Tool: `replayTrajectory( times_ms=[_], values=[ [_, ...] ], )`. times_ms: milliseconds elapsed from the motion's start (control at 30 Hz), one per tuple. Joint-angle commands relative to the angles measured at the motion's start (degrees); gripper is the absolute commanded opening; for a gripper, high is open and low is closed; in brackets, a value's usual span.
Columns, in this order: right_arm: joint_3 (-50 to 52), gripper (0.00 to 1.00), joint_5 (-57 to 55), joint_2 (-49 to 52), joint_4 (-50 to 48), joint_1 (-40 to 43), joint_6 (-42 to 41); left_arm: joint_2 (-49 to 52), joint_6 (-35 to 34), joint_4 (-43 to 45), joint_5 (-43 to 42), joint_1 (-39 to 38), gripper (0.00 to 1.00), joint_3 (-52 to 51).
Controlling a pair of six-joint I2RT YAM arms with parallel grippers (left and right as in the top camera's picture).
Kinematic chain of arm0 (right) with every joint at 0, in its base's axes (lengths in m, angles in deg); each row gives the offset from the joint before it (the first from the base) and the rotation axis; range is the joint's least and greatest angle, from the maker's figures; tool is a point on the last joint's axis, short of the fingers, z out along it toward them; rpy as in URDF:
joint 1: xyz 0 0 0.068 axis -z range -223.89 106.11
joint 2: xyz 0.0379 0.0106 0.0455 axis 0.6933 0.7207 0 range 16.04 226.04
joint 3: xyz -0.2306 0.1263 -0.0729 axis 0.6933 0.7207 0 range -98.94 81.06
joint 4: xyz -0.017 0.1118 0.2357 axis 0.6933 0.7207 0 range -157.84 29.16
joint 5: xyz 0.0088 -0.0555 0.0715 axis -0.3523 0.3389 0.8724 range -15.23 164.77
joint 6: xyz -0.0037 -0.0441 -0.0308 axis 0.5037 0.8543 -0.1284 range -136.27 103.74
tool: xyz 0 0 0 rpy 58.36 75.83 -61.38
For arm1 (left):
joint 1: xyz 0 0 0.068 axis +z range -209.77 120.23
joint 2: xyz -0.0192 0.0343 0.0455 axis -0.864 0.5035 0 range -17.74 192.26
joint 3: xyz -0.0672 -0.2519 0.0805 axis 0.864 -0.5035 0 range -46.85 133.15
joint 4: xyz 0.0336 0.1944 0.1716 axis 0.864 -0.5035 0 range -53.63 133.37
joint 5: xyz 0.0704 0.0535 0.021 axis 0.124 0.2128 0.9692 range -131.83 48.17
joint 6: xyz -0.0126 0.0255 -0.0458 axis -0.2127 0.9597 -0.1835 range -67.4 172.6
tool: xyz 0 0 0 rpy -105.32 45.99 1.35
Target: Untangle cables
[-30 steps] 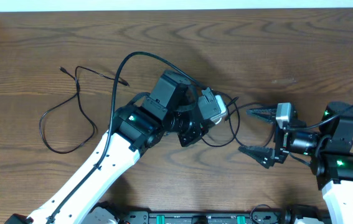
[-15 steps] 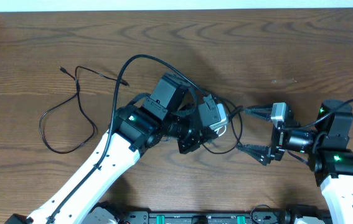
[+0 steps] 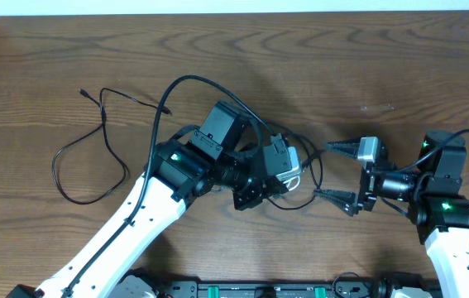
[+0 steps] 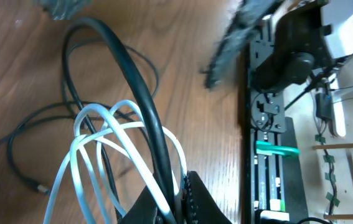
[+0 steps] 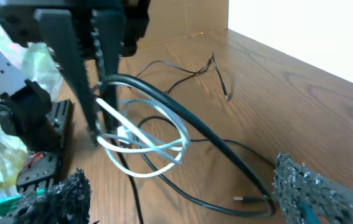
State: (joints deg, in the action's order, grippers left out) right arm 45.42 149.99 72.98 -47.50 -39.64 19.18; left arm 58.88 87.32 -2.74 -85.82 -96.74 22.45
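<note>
Wood table (image 3: 35, 50), white cable (image 4: 78, 127) — clear wrist-side

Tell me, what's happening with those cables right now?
Left gripper shut on cables, white and black tangled. Right gripper open, empty, facing them. Thin loose cable lying far left.

We read this as a robotics lab bench, not a home or shop. The wood-grain table (image 3: 399, 58) carried two white-and-black arms, the left arm (image 3: 135, 223) coming in from 7 o'clock and the right arm (image 3: 453, 240) at 4 o'clock. Green status LEDs (image 3: 174, 156) were lit on both. A black mounting rail (image 3: 259, 290) with green connectors ran along 6 o'clock. There was a bare white wall (image 3: 217, 7) at 12 o'clock. The right wrist view showed a cardboard-like panel (image 5: 182, 18) at the far edge. Loose cables (image 3: 104, 120) lay on the tabletop.
</note>
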Motion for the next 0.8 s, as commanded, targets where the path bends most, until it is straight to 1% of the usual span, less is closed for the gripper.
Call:
replayTrajectory(
  times_ms=[0,100,200,233,267,300,500,600,633,733,767],
  values=[
    [-0.63,0.89,-1.18,0.13,0.04,-0.28,1.51,-0.09,3.04,-0.15,-5.64,0.04,0.08,1.42],
    [-0.63,0.86,-1.2,0.13,-0.02,-0.28,1.53,-0.09,3.23,-0.15,-6.86,-0.24,0.08,1.44],
    [-0.63,0.8,-1.64,0.13,-0.42,-0.28,1.55,-0.09,3.21,-0.15,-6.86,-1.05,0.08,1.44],
    [-0.63,0.78,-1.81,0.13,-0.61,-0.28,1.57,-0.09,3.23,-0.15,-6.84,-1.38,0.08,1.44],
    [-0.63,0.72,-1.88,0.13,-0.9,-0.28,1.84,-0.09,3.26,-0.13,-6.78,-1.68,0.08,1.44],
    [-0.63,0.71,-2.27,0.13,-0.94,-0.28,1.97,-0.09,3.28,-0.15,-6.78,-1.95,0.08,1.44],
    [-0.63,0.69,-2.69,0.13,-1.25,-0.28,1.95,-0.09,3.23,-0.15,-5.7,-2.12,0.08,1.44],
    [-0.63,0.65,-2.73,0.13,-1.27,-0.28,1.97,-0.09,3.21,-0.15,-5.75,-2.12,0.08,1.44],
    [-0.63,0.62,-2.86,0.13,-1.27,-0.28,1.97,-0.09,3.23,-0.17,-5.75,-2.12,0.08,1.44],
    [-0.63,0.49,-2.89,0.13,-1.31,-0.28,1.99,-0.09,3.23,-0.17,-5.77,-2.12,0.08,1.44],
    [-0.63,0.4,-2.89,0.13,-1.36,-0.28,1.99,-0.11,3.21,-0.17,-5.77,-2.12,0.08,1.44]
  ],
)
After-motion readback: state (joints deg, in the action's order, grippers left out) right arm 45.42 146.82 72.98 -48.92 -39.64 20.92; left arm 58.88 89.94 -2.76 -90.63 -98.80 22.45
